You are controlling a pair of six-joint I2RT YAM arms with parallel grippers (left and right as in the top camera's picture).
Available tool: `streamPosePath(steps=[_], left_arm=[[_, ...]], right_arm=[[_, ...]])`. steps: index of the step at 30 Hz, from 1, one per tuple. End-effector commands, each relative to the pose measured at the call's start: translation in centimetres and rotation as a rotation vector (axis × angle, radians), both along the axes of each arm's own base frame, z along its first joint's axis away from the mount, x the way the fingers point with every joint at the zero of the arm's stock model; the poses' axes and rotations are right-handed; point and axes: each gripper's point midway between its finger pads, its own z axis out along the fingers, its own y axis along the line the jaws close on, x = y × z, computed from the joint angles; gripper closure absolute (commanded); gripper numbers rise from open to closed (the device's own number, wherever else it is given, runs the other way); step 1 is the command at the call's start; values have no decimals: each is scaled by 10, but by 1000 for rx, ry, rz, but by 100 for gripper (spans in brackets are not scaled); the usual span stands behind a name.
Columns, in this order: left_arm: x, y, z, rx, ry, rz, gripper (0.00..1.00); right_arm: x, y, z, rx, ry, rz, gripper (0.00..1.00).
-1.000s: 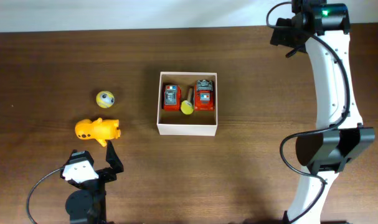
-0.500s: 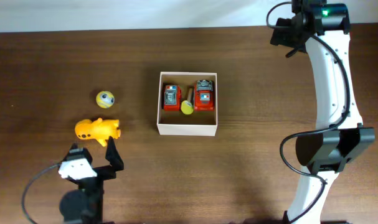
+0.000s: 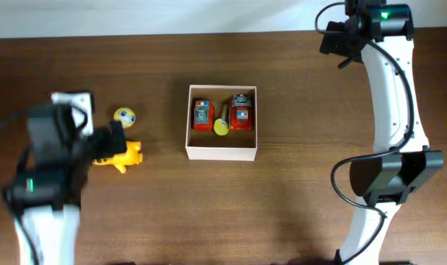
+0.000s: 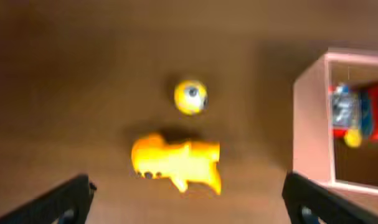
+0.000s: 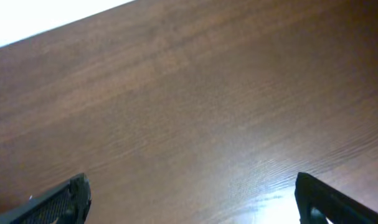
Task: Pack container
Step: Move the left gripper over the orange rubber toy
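Note:
The container (image 3: 222, 153), a square white-walled box with a tan inside, stands mid-table and holds two red toy cars (image 3: 202, 115) (image 3: 241, 112) and a small yellow piece (image 3: 221, 126). A yellow animal toy (image 3: 124, 155) lies to its left, with a yellow ball (image 3: 124, 115) behind it. My left gripper (image 3: 109, 141) hovers open over the animal toy's left end. In the left wrist view, the toy (image 4: 176, 162) and ball (image 4: 190, 96) lie ahead of the open fingers (image 4: 189, 205), and the container (image 4: 310, 118) is at right. My right gripper (image 3: 335, 38) is open and empty at the far right.
The right wrist view shows only bare brown table (image 5: 189, 112) between its open fingers (image 5: 192, 199), with the table's pale far edge at top left. The right arm's base (image 3: 389, 177) stands at the right side.
My left arm has swung up from the table's front edge to above the yellow animal toy, moving fast and blurred. The right arm and the toys have not moved.

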Motion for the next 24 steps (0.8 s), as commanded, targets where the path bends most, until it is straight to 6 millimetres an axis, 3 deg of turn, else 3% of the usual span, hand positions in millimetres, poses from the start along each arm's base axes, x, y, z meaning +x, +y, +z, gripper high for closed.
streamPosePath(steps=[1, 3, 8, 11, 18, 24], left_arm=[[11, -16, -18, -80, 127, -83, 1], [6, -28, -43, -150, 242, -115, 1], [6, -28, -86, -181, 414, -106, 1], [18, -25, -101, -175, 435, -100, 1], [51, 3, -136, -38, 443, -51, 0], [73, 9, -165, -17, 447, -39, 10]], right_arm=[[-1, -6, 1, -15, 4, -6, 1], [-1, -6, 1, -15, 4, -6, 1], [-1, -6, 1, -15, 3, -6, 1], [-1, -6, 1, -15, 3, -6, 1], [-1, -6, 1, -15, 3, -6, 1], [-1, -6, 1, -15, 4, -6, 1]])
